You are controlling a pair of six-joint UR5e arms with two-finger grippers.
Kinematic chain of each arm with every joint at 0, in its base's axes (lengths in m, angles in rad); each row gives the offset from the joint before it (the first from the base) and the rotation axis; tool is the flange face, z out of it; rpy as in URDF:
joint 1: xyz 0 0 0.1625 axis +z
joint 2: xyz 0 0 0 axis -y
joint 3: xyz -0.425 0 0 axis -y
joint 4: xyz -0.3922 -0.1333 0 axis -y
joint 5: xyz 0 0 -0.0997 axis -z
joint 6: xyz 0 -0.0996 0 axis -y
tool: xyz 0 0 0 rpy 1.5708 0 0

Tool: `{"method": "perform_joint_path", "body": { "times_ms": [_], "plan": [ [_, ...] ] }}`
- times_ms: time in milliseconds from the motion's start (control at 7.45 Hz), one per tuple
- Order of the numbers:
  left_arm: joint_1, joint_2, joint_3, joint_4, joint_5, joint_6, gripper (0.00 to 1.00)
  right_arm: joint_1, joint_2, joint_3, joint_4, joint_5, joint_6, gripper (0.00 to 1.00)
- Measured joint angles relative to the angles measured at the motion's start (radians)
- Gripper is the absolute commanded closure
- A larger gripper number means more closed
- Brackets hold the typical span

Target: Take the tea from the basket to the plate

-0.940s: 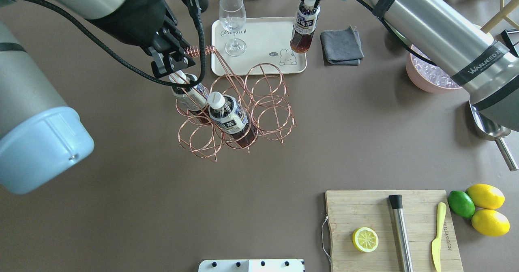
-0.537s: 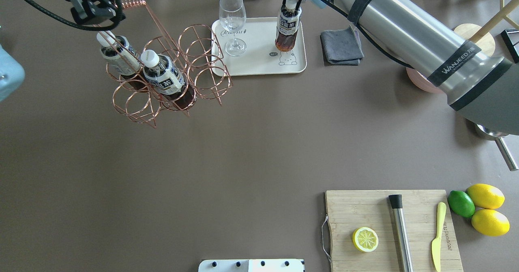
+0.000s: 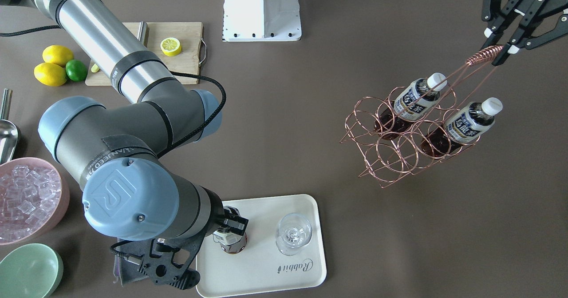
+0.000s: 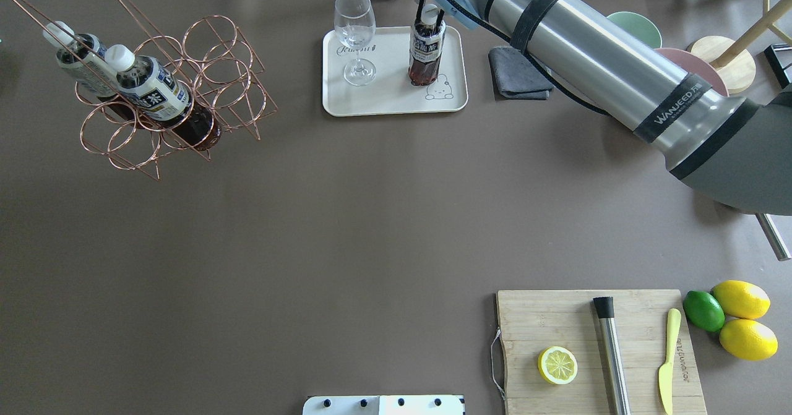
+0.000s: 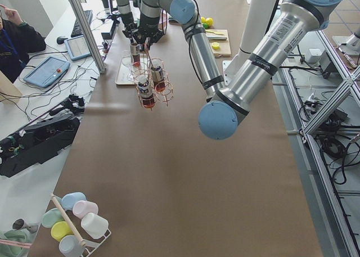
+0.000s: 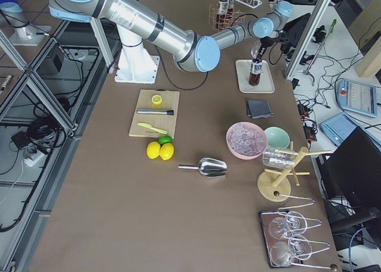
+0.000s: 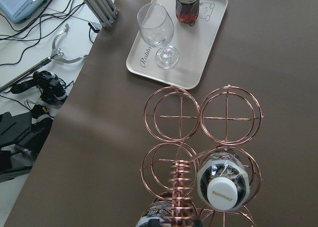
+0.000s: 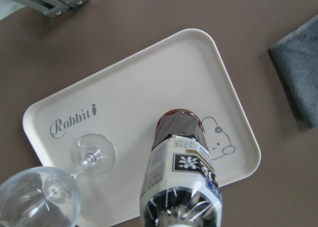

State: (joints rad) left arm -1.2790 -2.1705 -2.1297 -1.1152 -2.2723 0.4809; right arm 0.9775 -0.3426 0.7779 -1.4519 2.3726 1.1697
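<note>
My right gripper (image 4: 430, 14) is shut on the cap of a tea bottle (image 4: 426, 53). It holds the bottle upright over the cream plate (image 4: 390, 96), base beside the bear drawing; I cannot tell whether it touches. The bottle also shows in the right wrist view (image 8: 181, 157) and the front view (image 3: 230, 240). My left gripper (image 3: 499, 49) is shut on the coiled handle of the copper wire basket (image 4: 210, 75). It holds the basket tilted above the table's far left. Two more tea bottles (image 4: 154, 96) (image 4: 77, 62) sit in its cells.
A wine glass (image 4: 356, 38) stands on the plate left of the bottle. A grey cloth (image 4: 520, 72) lies right of the plate. A pink ice bowl (image 3: 26, 198) and green bowl (image 3: 29, 269) sit beyond it. A cutting board (image 4: 594, 347) and citrus (image 4: 736, 316) lie near right.
My left gripper has carried the basket far to the left, away from the plate. My right gripper has moved its bottle left and down over the plate by the bear.
</note>
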Motion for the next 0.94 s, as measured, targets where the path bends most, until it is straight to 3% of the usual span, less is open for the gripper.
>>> {"method": "perform_joint_path", "body": {
  "times_ms": [134, 269, 671, 940],
  "plan": [
    [-0.025, 0.017, 0.023, -0.012, 0.002, 0.045, 1.0, -0.004, 0.001, -0.001, 0.0, -0.005, -0.003, 0.14],
    [-0.049, 0.025, 0.067, -0.048, 0.007, 0.103, 1.0, -0.007, 0.0, -0.002, 0.0, -0.007, -0.006, 0.0],
    [-0.099, 0.026, 0.278, -0.247, 0.01, 0.304, 1.0, -0.008, 0.002, 0.003, -0.005, -0.006, -0.022, 0.0],
    [-0.116, 0.02, 0.432, -0.406, 0.01, 0.391, 1.0, -0.016, -0.003, 0.074, -0.056, -0.001, -0.015, 0.0]
  ]
}}
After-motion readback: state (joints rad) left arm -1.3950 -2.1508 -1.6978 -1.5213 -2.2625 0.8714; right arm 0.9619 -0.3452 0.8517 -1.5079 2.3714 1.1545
